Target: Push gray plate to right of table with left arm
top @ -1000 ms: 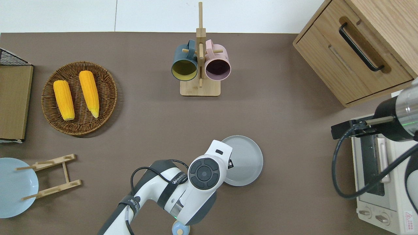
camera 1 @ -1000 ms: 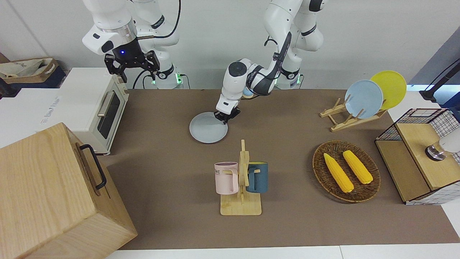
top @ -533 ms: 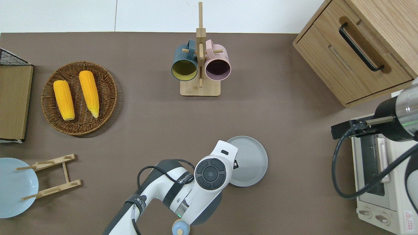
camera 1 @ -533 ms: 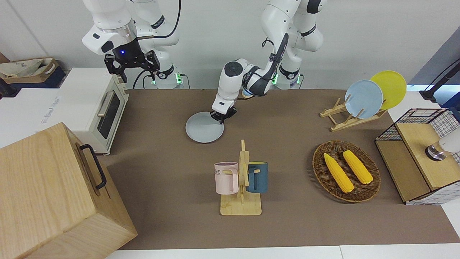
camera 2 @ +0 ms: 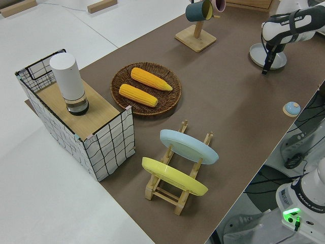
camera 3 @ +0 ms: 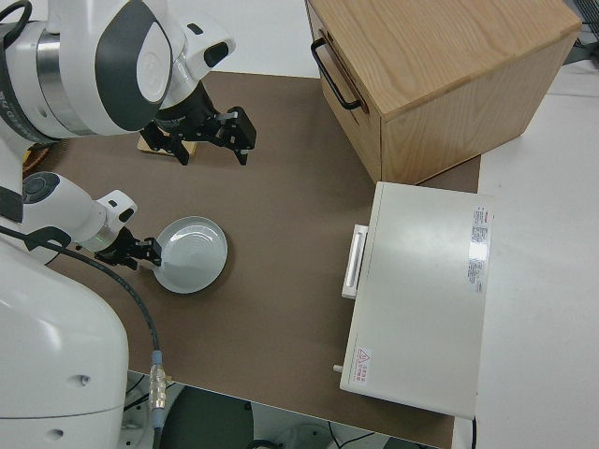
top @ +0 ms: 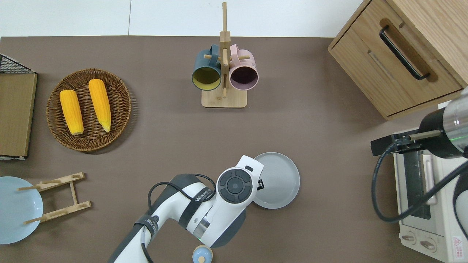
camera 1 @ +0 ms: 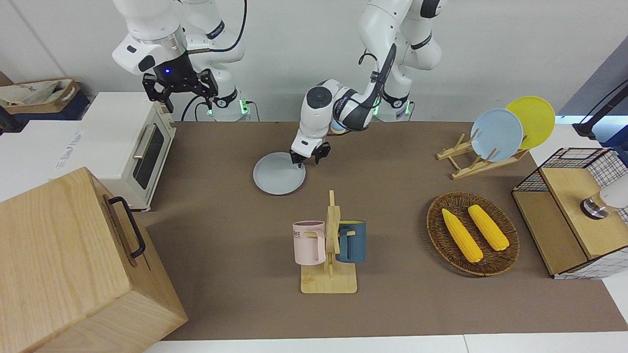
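My left tool (camera 1: pixel 309 156) sits at the rim of the gray plate (camera 1: pixel 278 173), its fingers apart and gripping nothing. The plate lies flat on the counter (camera 1: pixel 392 294) near mid-length, and from my tool it stretches toward the right arm's end, which I judge is the way to push. The overhead view hides my fingertips under my wrist, so I cannot tell if they touch the rim. My right tool (camera 1: pixel 179 87) is parked, fingers apart.

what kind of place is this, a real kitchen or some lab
Most likely a robotics lab staged as a kitchen: two white arms are mounted at a plain brown table, and kitchen props sit spaced out on it, such as a toaster oven, a mug rack and a wicker tray of corn.
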`<state>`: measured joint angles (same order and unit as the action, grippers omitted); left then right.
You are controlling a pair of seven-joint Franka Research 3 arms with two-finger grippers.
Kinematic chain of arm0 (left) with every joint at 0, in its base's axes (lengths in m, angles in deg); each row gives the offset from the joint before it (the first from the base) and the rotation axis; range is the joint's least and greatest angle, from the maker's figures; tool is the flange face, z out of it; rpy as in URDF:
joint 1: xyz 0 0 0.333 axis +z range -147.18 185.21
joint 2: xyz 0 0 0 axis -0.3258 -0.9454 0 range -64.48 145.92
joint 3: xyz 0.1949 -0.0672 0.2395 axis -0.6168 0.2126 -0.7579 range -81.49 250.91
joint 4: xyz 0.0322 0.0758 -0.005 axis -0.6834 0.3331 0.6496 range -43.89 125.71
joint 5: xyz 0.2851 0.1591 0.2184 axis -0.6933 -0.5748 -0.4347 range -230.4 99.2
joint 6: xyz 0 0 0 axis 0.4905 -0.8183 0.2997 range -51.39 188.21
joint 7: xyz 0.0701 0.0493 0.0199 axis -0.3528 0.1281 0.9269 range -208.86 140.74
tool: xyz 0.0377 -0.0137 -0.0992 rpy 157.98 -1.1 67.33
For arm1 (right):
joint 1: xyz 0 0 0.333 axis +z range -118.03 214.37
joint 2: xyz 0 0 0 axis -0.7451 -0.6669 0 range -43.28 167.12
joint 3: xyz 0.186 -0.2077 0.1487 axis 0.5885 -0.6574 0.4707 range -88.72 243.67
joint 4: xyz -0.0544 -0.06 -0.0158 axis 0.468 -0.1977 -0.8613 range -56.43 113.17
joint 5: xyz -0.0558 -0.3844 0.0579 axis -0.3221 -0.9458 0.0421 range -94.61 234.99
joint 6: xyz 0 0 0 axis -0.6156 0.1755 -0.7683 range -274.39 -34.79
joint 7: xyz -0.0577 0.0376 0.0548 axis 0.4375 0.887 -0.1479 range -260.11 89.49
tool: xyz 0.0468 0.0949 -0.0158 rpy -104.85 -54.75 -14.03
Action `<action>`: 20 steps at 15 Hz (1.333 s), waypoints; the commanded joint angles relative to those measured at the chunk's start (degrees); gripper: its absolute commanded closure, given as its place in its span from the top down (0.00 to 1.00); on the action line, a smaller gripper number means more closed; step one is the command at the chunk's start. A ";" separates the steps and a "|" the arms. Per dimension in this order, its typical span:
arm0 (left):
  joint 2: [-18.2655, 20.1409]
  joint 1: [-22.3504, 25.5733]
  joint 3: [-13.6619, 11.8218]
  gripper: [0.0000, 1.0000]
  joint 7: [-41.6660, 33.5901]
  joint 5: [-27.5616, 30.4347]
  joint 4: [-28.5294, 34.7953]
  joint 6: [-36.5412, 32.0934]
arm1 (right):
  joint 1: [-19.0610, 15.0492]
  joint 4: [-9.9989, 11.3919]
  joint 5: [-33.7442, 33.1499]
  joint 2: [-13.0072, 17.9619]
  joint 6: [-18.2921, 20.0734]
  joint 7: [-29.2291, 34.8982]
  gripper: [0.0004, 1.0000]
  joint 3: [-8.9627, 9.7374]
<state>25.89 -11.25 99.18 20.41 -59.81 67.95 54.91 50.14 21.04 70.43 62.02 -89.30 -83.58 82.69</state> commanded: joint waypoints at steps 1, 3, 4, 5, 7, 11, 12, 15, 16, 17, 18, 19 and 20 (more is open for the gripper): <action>5.68 3.19 -0.58 0.98 -5.50 1.06 -0.06 -7.64 | -0.65 -0.06 0.55 0.43 0.69 -0.15 0.98 0.32; 8.14 5.47 -0.59 0.99 -8.75 2.90 -0.67 -11.07 | -0.65 -0.06 0.55 0.43 0.69 -0.15 0.98 0.32; 9.45 6.61 -0.76 0.99 -10.77 3.00 -1.28 -13.44 | -0.65 -0.06 0.46 0.43 0.69 -0.06 0.98 0.32; 10.51 8.10 -0.76 0.99 -12.79 3.00 -2.25 -16.24 | -0.65 -0.06 0.46 0.43 0.69 -0.15 0.98 0.32; 11.92 11.44 -0.68 0.99 -17.70 2.91 -4.79 -22.04 | -0.65 0.03 0.46 0.43 0.69 -0.15 0.98 0.32; 13.06 17.95 -0.94 0.99 -26.06 0.19 -11.48 -31.99 | -0.65 0.03 0.46 0.43 0.69 -0.15 0.98 0.23; 13.94 19.27 -1.02 0.99 -28.17 -0.60 -12.09 -33.05 | -0.65 0.03 0.46 0.43 0.69 -0.15 0.98 0.32; 16.31 23.92 -1.11 0.99 -34.93 -1.13 -12.80 -34.99 | -0.65 0.03 0.46 0.43 0.69 -0.15 0.98 0.32; 16.67 25.33 -1.20 0.99 -36.96 -1.40 -13.50 -35.78 | -0.65 0.03 0.46 0.43 0.69 -0.15 0.98 0.23; 16.94 26.56 -1.38 0.99 -38.54 -2.53 -14.29 -36.91 | -0.65 -0.06 0.46 0.43 0.69 -0.15 0.98 0.32; 17.02 27.88 -1.46 0.99 -39.08 -3.59 -15.34 -37.80 | -0.65 -0.06 0.46 0.43 0.69 -0.06 0.98 0.32; 17.11 29.46 -1.38 0.99 -39.26 -3.77 -16.74 -39.02 | -0.65 -0.06 0.46 0.43 0.69 -0.15 0.98 0.32; 17.11 31.04 -1.38 0.99 -39.87 -3.77 -18.59 -40.69 | -0.65 0.03 0.46 0.43 0.69 -0.15 0.98 0.32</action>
<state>42.43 15.89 97.39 -17.23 -62.05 53.55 18.88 50.14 21.04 70.43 62.02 -89.30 -83.58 82.69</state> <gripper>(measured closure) 0.004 0.013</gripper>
